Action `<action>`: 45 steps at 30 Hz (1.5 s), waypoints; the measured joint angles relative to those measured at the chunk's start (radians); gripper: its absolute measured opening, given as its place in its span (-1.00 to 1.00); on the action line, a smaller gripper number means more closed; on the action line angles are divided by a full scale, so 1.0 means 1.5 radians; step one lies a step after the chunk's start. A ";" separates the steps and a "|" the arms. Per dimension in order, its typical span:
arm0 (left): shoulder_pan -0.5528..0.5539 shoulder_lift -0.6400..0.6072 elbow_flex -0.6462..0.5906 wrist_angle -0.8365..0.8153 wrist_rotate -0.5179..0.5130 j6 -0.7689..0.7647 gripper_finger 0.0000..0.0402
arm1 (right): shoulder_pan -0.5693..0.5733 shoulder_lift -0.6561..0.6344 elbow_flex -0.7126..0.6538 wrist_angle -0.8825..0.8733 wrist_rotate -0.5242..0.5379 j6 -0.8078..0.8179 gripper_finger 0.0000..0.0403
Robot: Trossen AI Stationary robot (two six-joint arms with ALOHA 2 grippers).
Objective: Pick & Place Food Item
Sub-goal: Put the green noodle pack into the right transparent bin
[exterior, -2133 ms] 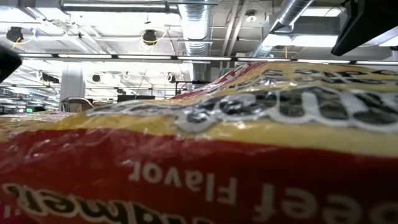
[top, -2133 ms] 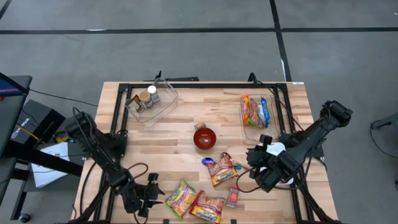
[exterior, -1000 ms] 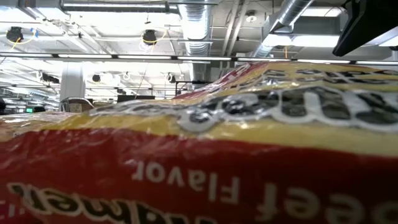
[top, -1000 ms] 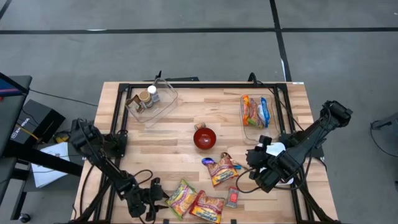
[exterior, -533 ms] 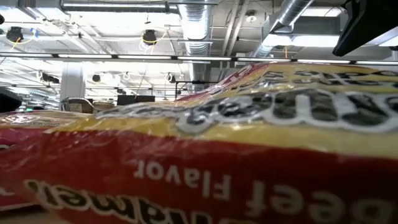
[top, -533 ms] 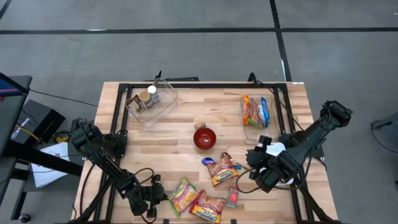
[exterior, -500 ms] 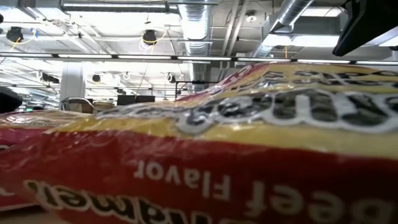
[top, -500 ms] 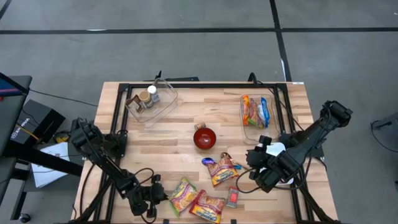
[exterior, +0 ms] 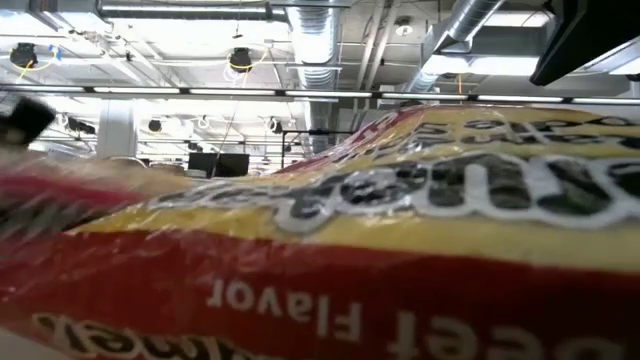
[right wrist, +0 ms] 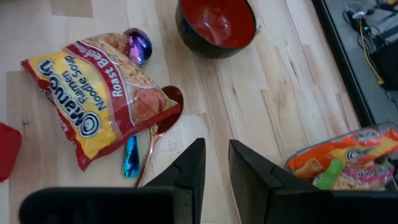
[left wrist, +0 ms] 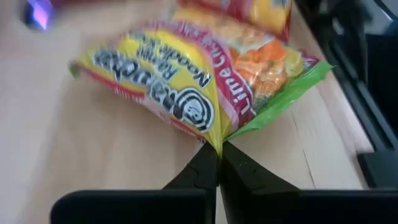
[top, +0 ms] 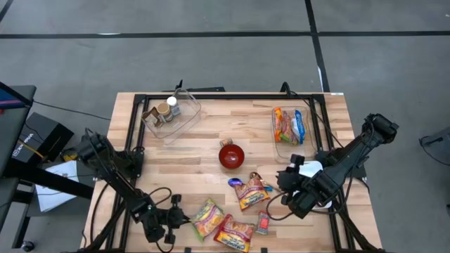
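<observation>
A yellow ramen packet with a green edge (top: 207,216) lies near the table's front edge and also shows in the left wrist view (left wrist: 186,81). My left gripper (top: 184,219) is at its left side, shut on it (left wrist: 219,163). My right gripper (top: 287,199) waits open and empty (right wrist: 216,163) at the front right, near a red ramen packet (top: 249,191) and a red bowl (top: 231,156). A red-and-yellow beef-flavour packet (top: 235,234) lies flat at the front edge and fills the low view (exterior: 350,250). My left gripper pinches the packet's sealed edge (left wrist: 219,140) between its two fingers, where the yellow face meets the green border. The fingers come down at a slant from the table's left. The rest of the packet stretches away from the fingers over the table.
A small red packet (top: 263,223) lies beside the beef packet. A clear bin with food packets (top: 290,126) stands at the far right, and a clear bin with bottles (top: 169,112) at the far left. A shiny spoon (right wrist: 134,155) sticks out from under the red ramen packet.
My left gripper has gone toward the table's right edge up to the yellow packet. In the last half second it has moved a little toward the far edge, and the packet has shifted with it. The beef packet in the low view has shifted slightly.
</observation>
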 joint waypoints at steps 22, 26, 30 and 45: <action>0.147 -0.088 0.001 0.089 -0.139 0.358 -1.00 | -0.001 0.000 0.000 0.160 0.089 -0.220 -0.68; 0.193 -0.088 0.002 0.173 -0.090 0.462 -1.00 | -0.001 0.000 0.000 0.218 0.090 -0.273 -0.68; 0.225 -0.088 0.002 0.234 -0.042 0.540 -1.00 | -0.010 0.000 0.000 0.275 0.092 -0.308 -0.68; 0.244 -0.088 0.002 0.207 -0.005 0.728 -1.00 | -0.101 0.000 0.000 0.478 -0.052 -0.465 -0.21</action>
